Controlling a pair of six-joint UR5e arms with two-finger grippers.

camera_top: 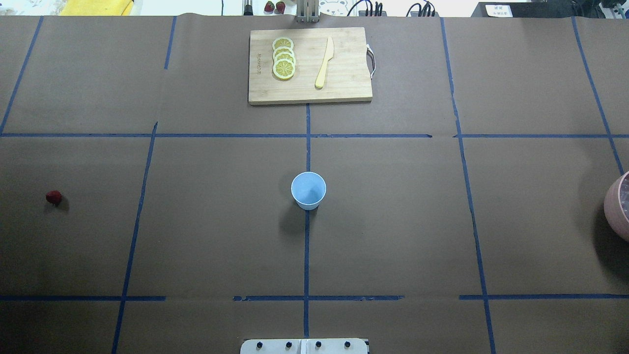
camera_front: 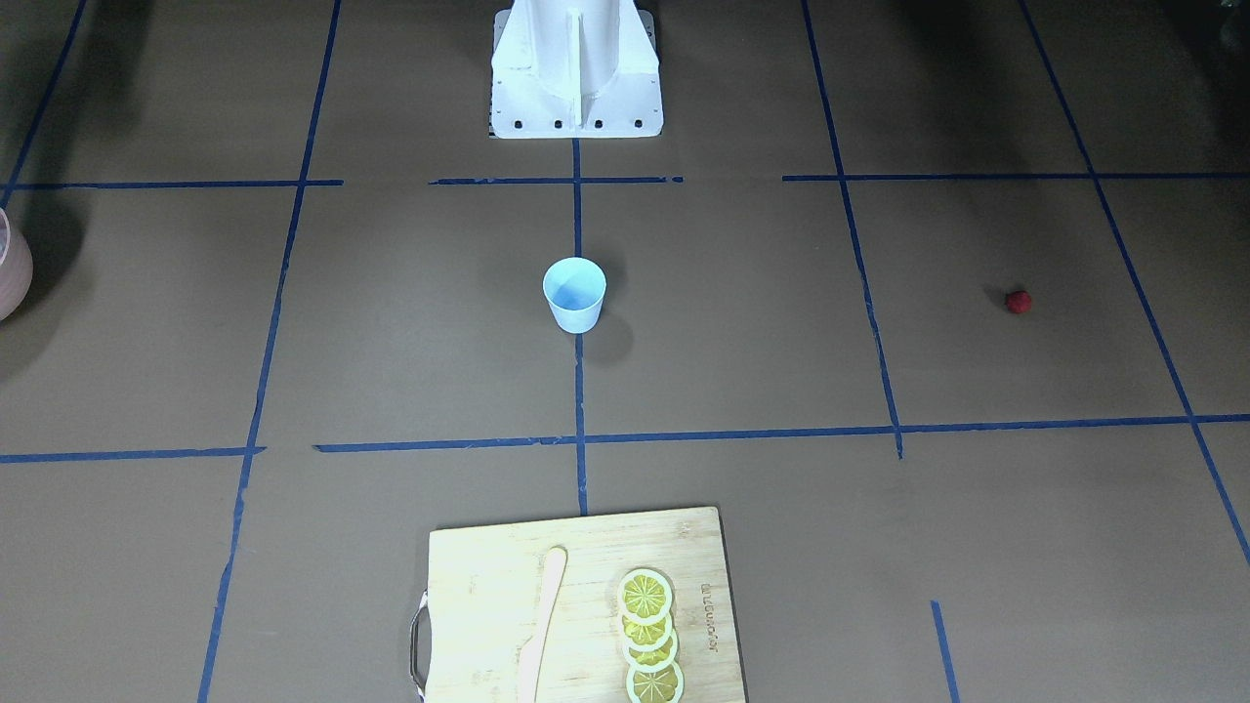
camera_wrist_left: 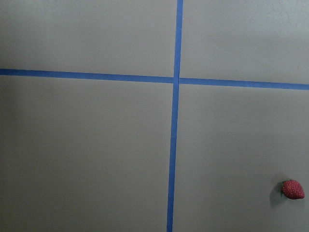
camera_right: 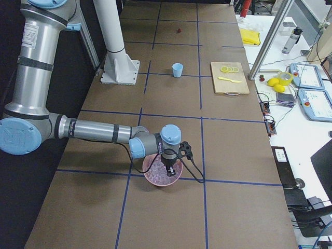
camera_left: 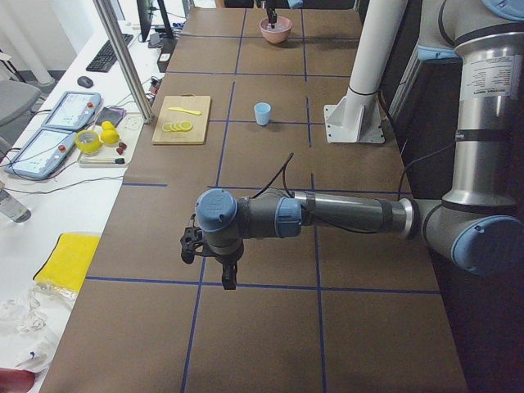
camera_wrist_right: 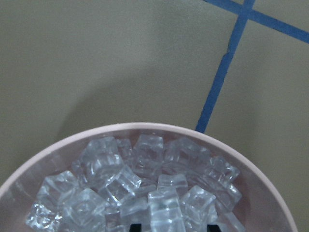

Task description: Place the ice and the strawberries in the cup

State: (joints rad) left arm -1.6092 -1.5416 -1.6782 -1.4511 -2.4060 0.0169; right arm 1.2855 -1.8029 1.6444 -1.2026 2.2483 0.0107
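Observation:
The pale blue cup (camera_top: 308, 190) stands upright at the table's centre; it also shows in the front view (camera_front: 574, 293). The dark-red strawberry (camera_top: 53, 197) lies alone far to the robot's left, and at the lower right of the left wrist view (camera_wrist_left: 293, 189). Several clear ice cubes (camera_wrist_right: 145, 193) fill the pink bowl (camera_wrist_right: 270, 193). My right gripper (camera_right: 168, 171) hangs over the bowl (camera_right: 163, 176). Its two dark fingertips (camera_wrist_right: 137, 226) stand apart just above the ice. My left gripper (camera_left: 227, 274) points down above the table; I cannot tell whether it is open.
A wooden cutting board (camera_top: 344, 91) with lemon slices (camera_top: 283, 58) and a pale knife (camera_top: 324, 63) lies at the far edge, beyond the cup. The pink bowl (camera_top: 620, 206) sits at the robot's right table end. Blue tape lines cross the brown table.

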